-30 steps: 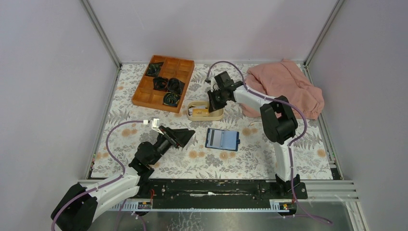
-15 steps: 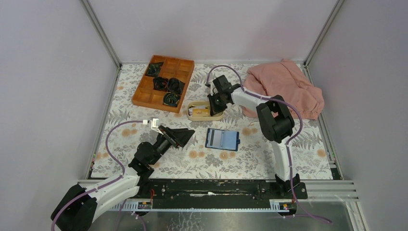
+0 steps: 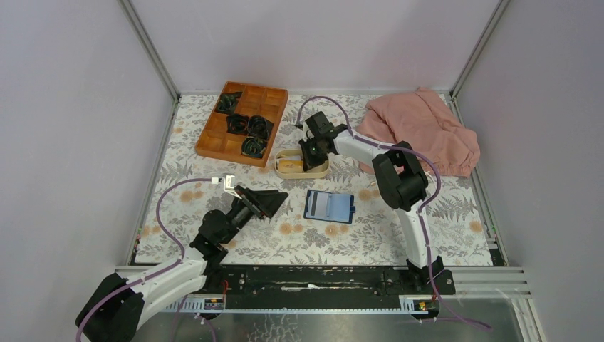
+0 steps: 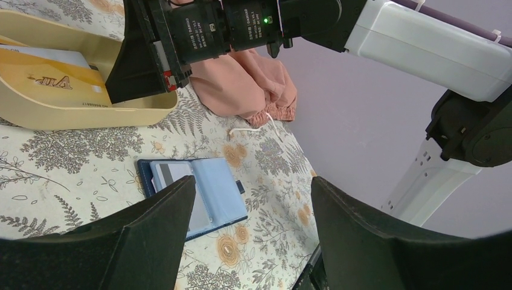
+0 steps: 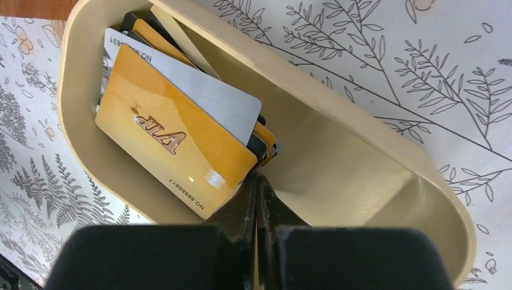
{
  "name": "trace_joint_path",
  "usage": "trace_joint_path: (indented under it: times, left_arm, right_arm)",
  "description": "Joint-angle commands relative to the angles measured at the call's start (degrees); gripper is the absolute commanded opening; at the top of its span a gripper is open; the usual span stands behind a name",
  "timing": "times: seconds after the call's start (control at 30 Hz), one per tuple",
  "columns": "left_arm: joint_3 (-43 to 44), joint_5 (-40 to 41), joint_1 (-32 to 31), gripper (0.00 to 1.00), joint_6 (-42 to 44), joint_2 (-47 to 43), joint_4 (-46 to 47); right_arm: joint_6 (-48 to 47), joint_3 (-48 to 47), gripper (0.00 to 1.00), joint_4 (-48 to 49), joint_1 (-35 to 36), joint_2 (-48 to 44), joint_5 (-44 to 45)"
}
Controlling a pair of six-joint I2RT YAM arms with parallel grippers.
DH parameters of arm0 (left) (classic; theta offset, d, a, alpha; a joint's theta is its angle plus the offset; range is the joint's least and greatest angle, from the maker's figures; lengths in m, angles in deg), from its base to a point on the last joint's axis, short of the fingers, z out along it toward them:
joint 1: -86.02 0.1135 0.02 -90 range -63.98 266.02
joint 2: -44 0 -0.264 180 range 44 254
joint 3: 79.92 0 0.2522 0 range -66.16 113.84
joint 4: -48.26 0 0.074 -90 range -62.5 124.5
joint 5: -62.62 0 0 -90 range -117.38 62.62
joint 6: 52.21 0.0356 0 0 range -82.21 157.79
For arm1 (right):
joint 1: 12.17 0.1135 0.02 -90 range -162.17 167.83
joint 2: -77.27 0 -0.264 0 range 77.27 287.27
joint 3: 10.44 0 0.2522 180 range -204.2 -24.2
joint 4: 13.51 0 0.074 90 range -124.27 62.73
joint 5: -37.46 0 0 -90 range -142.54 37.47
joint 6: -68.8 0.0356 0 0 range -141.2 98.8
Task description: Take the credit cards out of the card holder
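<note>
Nearest, hovering with jaws spread wide: black left gripper. Beyond, lying unfolded mid-table: navy-blue folding card holder, holding a pale grey-white credit card pocketed, thin, stiff, slick, probably wanting pinching at its exposed edge. Farthest, dipping into beige oval dish of gold and silver cards: right gripper, fingers pressed together.

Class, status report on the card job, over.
Left gripper open. Right gripper shut inside beige dish with credit cards. Card holder open, one pale card inside. Nothing blocks it.
</note>
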Motion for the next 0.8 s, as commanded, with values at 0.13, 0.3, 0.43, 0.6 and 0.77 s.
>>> trace_joint_path:
  times: [0.13, 0.3, 0.43, 0.6, 0.77]
  left_arm:
    - [-6.0, -1.3, 0.6, 0.78, 0.3, 0.5, 3.4]
    - [-3.2, -1.0, 0.6, 0.93, 1.8, 2.7, -0.5]
    - [-1.0, -2.7, 0.5, 0.59, 4.7, 9.4, -1.0]
    - [1.3, -7.2, -0.2, 0.00, 4.6, 21.2, 4.4]
    - [4.0, -10.7, -4.0, 0.00, 3.7, 32.8, 14.4]
  right_arm:
    - [-1.3, -0.5, 0.00, -2.7, -0.2, -5.7, 6.5]
    - [-1.1, 4.2, 0.00, -2.0, -1.0, -12.7, 6.6]
    - [1.3, 14.4, 0.00, 4.3, -1.0, -22.3, 8.0]
    - [6.6, 32.9, 0.09, 14.6, -0.4, -38.9, 8.8]
    - [13.9, 54.9, 0.31, 28.9, 0.3, -53.2, 5.8]
